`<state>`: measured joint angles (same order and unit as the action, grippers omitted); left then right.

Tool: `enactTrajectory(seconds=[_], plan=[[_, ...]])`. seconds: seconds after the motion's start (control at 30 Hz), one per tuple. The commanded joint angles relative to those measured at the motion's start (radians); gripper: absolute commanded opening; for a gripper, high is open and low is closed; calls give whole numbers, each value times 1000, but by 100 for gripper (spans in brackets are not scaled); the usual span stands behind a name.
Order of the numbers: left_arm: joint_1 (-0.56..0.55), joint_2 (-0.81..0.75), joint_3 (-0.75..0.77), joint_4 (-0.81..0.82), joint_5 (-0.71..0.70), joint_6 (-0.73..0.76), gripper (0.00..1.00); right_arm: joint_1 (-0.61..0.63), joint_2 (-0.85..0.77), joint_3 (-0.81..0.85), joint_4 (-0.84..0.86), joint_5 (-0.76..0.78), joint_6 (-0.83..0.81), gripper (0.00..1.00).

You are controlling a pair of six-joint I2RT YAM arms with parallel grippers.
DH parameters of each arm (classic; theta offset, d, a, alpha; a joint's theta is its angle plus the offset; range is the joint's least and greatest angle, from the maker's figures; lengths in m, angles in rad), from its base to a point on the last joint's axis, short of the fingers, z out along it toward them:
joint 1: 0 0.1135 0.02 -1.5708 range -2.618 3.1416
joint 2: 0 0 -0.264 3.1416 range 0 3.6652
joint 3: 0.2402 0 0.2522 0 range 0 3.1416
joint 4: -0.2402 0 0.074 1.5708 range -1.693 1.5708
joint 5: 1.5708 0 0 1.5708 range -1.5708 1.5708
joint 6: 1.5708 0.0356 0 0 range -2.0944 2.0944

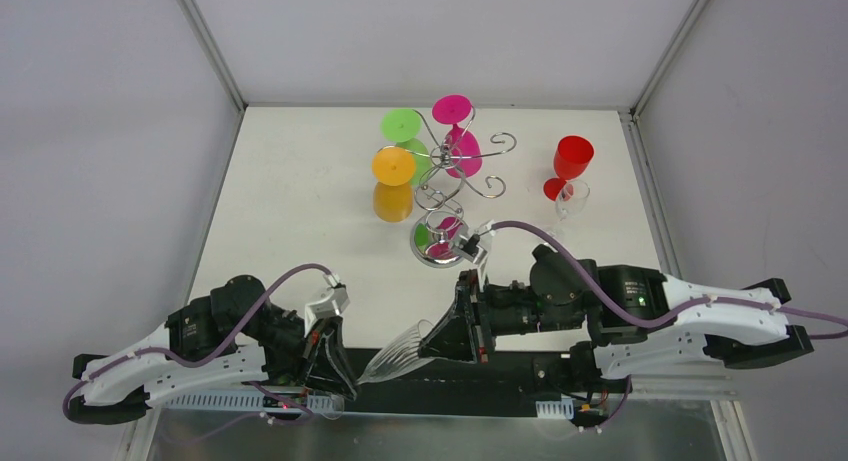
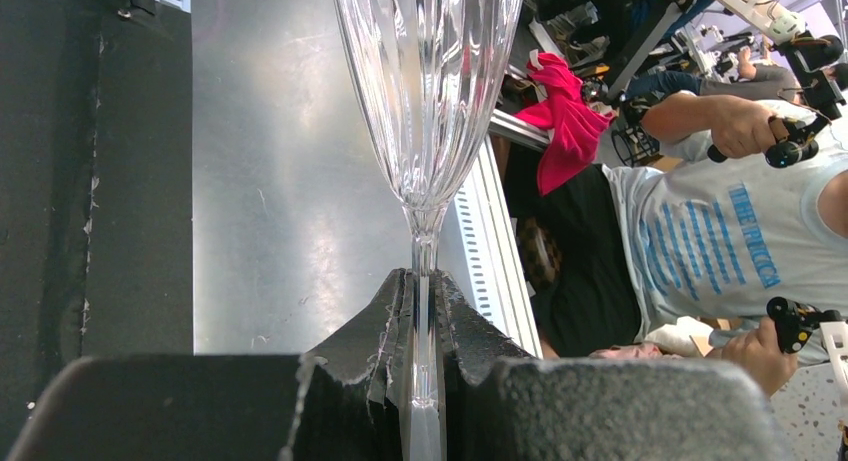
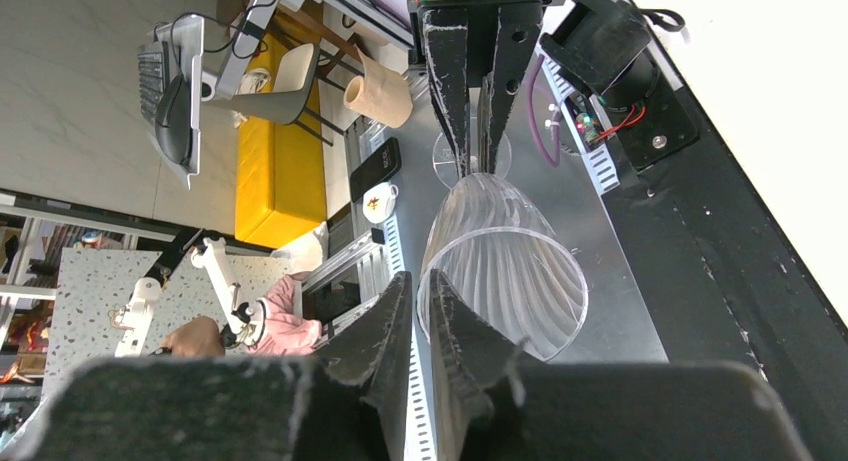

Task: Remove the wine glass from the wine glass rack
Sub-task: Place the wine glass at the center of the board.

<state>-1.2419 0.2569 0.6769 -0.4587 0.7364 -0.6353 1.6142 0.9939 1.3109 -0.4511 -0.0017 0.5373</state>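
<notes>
On my feed the clear, ribbed wine glass is off the wine glass rack and lying roughly horizontal in the air over the near edge of the table, btwn the two arms. The left claw is clamped tight on its stem. In the left wrist cam the stem runs straight up out of the pinched fingers and the bowl fills the top of the view. The right claw is at the other end, on the bowl's mouth. In the right wrist cam its jaws sit close together w/ one side of the rim in the narrow gap, one finger inside the bowl and one outside. I can't tell whether they actually bite. The rack stands near the middle of the table, toward the far edge, w/ an orange glass, a green glass and a magenta glass hanging upside down from its scroll arms. A red glass stands upright near the right edge, a small clear glass just beside it.
</notes>
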Motion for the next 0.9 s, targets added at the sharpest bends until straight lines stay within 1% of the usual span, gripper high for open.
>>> enactTrajectory(seconds=[0.0,0.03,0.07,0.2,0.23,0.27,0.3,0.37,0.43,0.5,0.57,0.67,0.77,0.87], plan=[[5,-4,1,28,17,27,0,-8,10,-6,70,-80,20,9],[5,-3,1,27,15,29,0,-10,10,-8,71,-85,22,3],[5,-4,2,25,13,29,0,-12,12,-8,73,-89,22,0],[5,-7,6,13,-9,31,0,-16,10,-17,81,-97,25,0],[5,-8,5,9,-15,31,8,-17,11,-18,81,-97,24,0],[5,-9,6,6,-21,31,14,-16,8,-20,82,-98,24,0],[5,-10,5,4,-24,31,16,-17,8,-22,81,-99,23,0],[5,-15,7,-5,-39,31,31,-17,3,-27,80,-100,23,0],[6,-21,13,-22,-75,33,43,-17,-3,-28,70,-98,21,0],[5,-27,19,-37,-109,35,53,-16,-10,-28,51,-93,15,0],[6,-34,25,-49,-142,38,58,-17,-17,-23,11,-79,1,0],[5,-37,36,-69,-202,43,63,-18,-37,-26,-54,-32,-17,0],[6,-25,52,-103,-295,44,67,-23,-58,-24,-127,48,-26,0],[5,2,64,-112,-363,38,68,-27,-67,-16,-207,127,-35,0]])
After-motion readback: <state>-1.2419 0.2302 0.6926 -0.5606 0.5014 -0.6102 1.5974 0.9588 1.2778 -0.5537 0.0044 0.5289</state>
